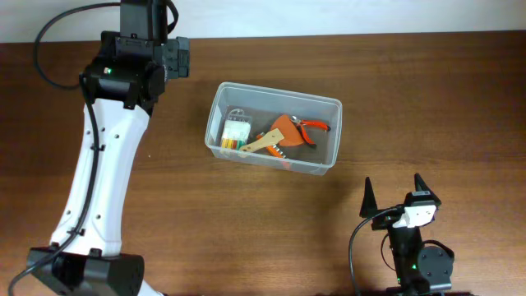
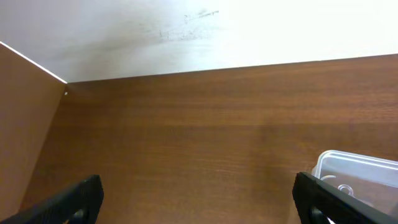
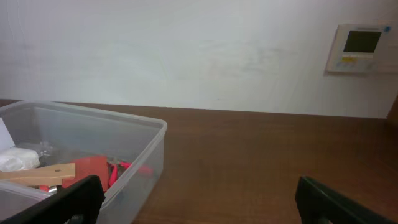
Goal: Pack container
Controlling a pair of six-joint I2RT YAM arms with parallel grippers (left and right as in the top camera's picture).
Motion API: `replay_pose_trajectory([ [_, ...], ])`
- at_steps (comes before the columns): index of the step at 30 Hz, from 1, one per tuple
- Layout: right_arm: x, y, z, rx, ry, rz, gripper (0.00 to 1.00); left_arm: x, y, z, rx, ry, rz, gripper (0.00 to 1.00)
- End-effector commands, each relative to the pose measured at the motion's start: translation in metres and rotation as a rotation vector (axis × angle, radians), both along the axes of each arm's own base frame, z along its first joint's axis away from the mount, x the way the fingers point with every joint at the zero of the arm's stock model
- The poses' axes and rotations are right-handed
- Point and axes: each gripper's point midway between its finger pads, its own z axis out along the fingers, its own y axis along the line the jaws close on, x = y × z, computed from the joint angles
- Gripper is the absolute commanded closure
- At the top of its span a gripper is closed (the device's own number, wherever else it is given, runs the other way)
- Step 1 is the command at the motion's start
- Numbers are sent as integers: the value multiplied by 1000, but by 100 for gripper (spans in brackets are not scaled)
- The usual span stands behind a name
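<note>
Two arms at a brown wooden table (image 1: 246, 222). The right gripper (image 1: 393, 187) stands with its fingers spread wide and nothing between them; only bare tabletop lies in the gap. The container (image 1: 279, 90) sits ahead of it and to its left, well apart, with no object between the two. The left gripper (image 2: 198, 198) is likewise fully spread and empty. From its own camera, one corner of the container (image 2: 357, 165) shows just beyond its right finger, the rest cut off by that finger and the frame edge.

Inside the container lie orange-handled pliers (image 1: 311, 127), an orange scraper (image 1: 275, 136) with a wooden handle, and a small clear box (image 1: 234, 131) of coloured pieces; the scraper rests against the pliers.

From the right wrist, the scraper and its wooden handle show clearly over the near rim of the container (image 3: 146, 155). A wall panel (image 3: 360, 46) hangs on the white wall (image 3: 186, 50) ahead and to the right. From overhead, the left gripper's fingers are hard to make out against the dark wrist housing. A black cable (image 1: 49, 49) loops beside the left arm.
</note>
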Motion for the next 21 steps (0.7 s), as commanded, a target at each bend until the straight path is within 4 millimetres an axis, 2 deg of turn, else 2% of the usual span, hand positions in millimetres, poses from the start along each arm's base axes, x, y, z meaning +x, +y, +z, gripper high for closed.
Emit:
replay_pose_trajectory([
  [1,0,-1,1,-1,-10,1,1,-23,7,45,-23,-105,17,1],
  [6,0,-1,1,-1,-10,1,1,-76,18,118,-57,-287,20,1],
  [9,0,-1,1,-1,-10,1,1,-122,28,163,-80,-412,26,1],
  [11,0,-1,1,-1,-10,1,1,-163,36,195,-98,-516,30,1],
  [14,0,-1,1,-1,-10,1,1,-216,41,228,-134,-641,2,1],
  [16,0,-1,1,-1,-10,1,1,-253,42,243,-160,-717,-29,1],
  [18,0,-1,1,-1,-10,1,1,-285,43,249,-178,-772,-56,1],
  [21,0,-1,0,-2,-7,1,1,-324,46,240,-190,-799,-81,1],
])
